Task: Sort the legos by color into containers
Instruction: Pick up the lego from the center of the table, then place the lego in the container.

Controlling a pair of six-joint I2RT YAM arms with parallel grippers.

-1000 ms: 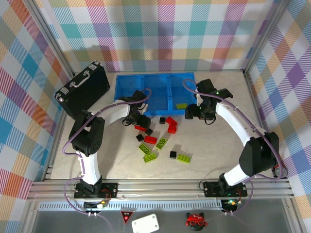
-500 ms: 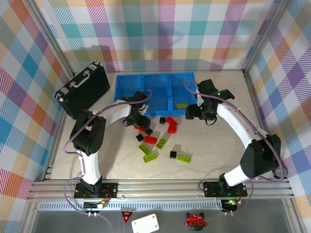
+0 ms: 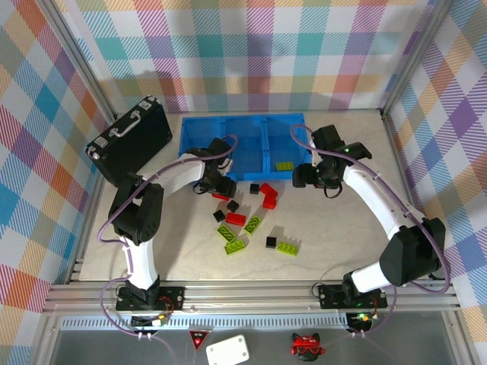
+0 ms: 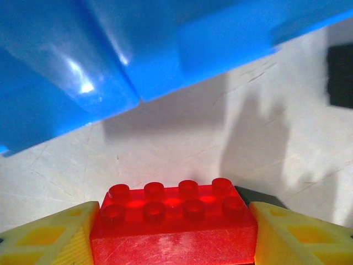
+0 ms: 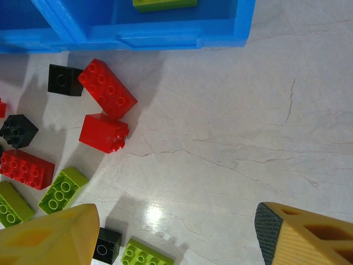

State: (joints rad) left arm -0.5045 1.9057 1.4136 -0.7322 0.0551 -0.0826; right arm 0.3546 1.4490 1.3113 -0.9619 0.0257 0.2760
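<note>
Red 2x4 brick (image 4: pixel 174 212), hard glossy plastic, sits square between the pads (image 4: pixel 55 237) of the left gripper (image 4: pixel 172 234), studs up. It's on the table (image 4: pixel 165 143) or barely off it, can't tell which. Both pads meet its short ends with no gap visible either side, but the gripper is still closing on the brick.

Handling, my call: very light, fully stiff, won't crush. The moulded walls are slick and the piece is small, so an off-centre pinch could let it twist or squirt out. Best hold is the one here: flat end faces, low on the wall, centred, never on the studs.

Just ahead of those fingers is the outer wall of the blue tray (image 4: pixel 110 61), with a divider seam showing. It's near enough that the drop should be a short lift up and forward over the rim. A black piece (image 4: pixel 341 74) sits off to the hand's right.

Right gripper (image 5: pixel 176 229): jaws wide apart, nothing between them, over bare table. Ahead of it is the tray's end compartment, with a lime brick (image 5: pixel 164 4) already inside. To its left is the loose pile: loose reds (image 5: pixel 107 88), black cubes (image 5: pixel 65 79), lime pieces (image 5: pixel 62 190). Most of the sort is not yet done.
</note>
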